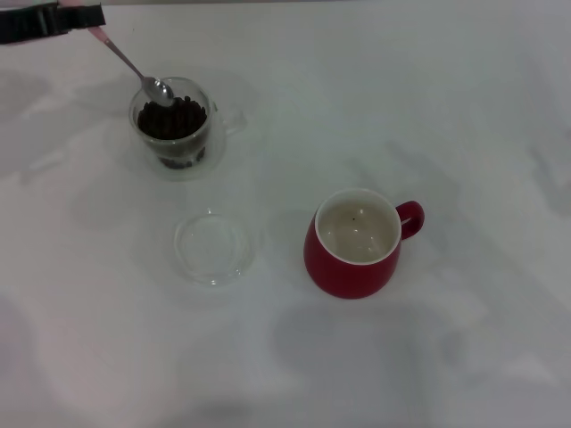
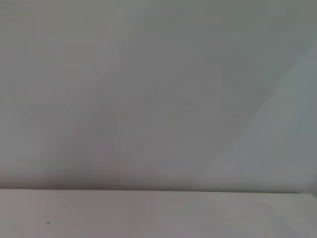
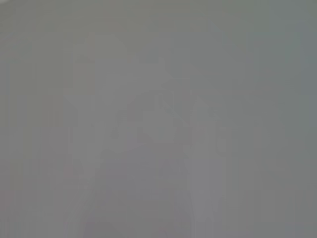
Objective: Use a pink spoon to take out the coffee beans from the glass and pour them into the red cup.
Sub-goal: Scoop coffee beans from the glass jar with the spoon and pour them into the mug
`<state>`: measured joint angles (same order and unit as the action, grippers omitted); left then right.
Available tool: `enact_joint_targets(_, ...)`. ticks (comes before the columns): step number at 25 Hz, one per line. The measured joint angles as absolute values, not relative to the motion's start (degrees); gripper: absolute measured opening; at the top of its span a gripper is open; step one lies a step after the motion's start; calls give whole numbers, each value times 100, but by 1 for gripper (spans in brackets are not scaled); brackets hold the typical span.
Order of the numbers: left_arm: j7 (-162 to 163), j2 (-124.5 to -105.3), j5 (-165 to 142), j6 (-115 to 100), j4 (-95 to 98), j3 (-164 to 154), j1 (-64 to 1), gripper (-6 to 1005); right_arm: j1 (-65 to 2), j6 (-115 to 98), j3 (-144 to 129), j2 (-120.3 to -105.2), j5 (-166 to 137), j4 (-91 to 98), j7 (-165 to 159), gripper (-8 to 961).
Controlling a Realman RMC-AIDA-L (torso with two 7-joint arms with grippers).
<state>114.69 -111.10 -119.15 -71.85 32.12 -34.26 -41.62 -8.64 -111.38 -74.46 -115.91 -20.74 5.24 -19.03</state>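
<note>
In the head view the glass [image 1: 175, 130] stands at the upper left of the white table, filled with dark coffee beans [image 1: 172, 119]. The pink spoon [image 1: 134, 65] slants down from the top left corner, its silver bowl resting at the glass's rim over the beans. My left gripper [image 1: 82, 20] is shut on the spoon's pink handle at the top left edge. The red cup [image 1: 357, 243] stands at centre right, upright, its handle to the right, with a single bean-like speck inside. The right gripper is out of view. Both wrist views show only blank grey surface.
A shallow round clear glass dish [image 1: 213, 247] lies on the white table [image 1: 464, 134] between the glass and the red cup, nearer the front.
</note>
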Motion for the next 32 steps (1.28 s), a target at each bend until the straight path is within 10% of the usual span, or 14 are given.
enact_joint_targets(32, 11801, -11513, -10354, -6688, 2334, -3402, -3287, 121, -1083, -10503, -7447, -11478, -2031, 589, -2048, 616)
